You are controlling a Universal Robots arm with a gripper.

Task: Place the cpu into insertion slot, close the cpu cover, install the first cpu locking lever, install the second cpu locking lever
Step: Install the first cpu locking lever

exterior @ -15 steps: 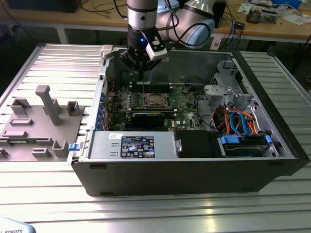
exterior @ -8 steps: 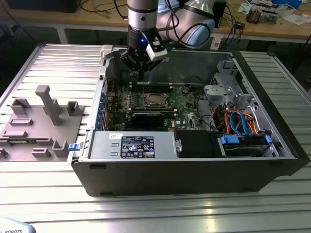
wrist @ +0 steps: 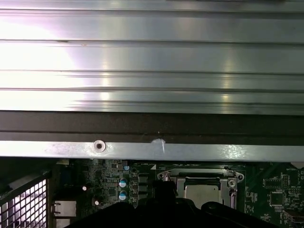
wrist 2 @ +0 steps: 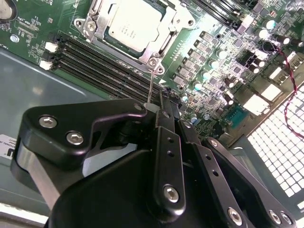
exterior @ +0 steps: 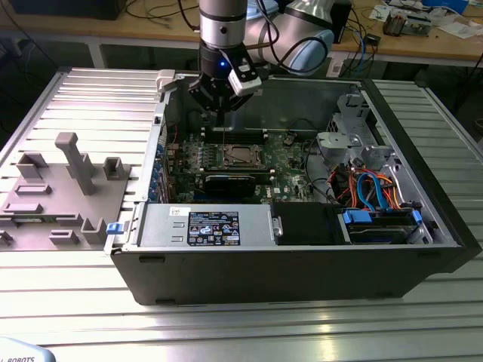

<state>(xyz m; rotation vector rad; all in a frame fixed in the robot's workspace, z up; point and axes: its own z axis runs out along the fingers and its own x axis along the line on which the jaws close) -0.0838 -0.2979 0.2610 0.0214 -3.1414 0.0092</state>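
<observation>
The cpu (wrist 2: 134,23) lies flat in the middle of the green motherboard, its silver top showing. The cpu cover (wrist 2: 164,45) lies closed around it as a silver frame, and the insertion slot beneath them is hidden. One thin wire locking lever (wrist 2: 150,83) rises from the socket's corner up to my fingertips. My gripper (wrist 2: 159,105) is shut, and the lever's free end meets its tips. In the exterior view the gripper (exterior: 219,115) hangs inside the open case, above and just behind the cpu (exterior: 240,156). The first wrist view has the cpu (wrist: 202,192) under the cover (wrist: 178,180).
Long memory slots (wrist 2: 95,57) run beside the socket. A black card (exterior: 230,182) and the power supply (exterior: 204,226) lie nearer the case front. A drive cage with cables (exterior: 370,188) fills the exterior view's right. A grey fixture plate (exterior: 60,188) sits outside the case.
</observation>
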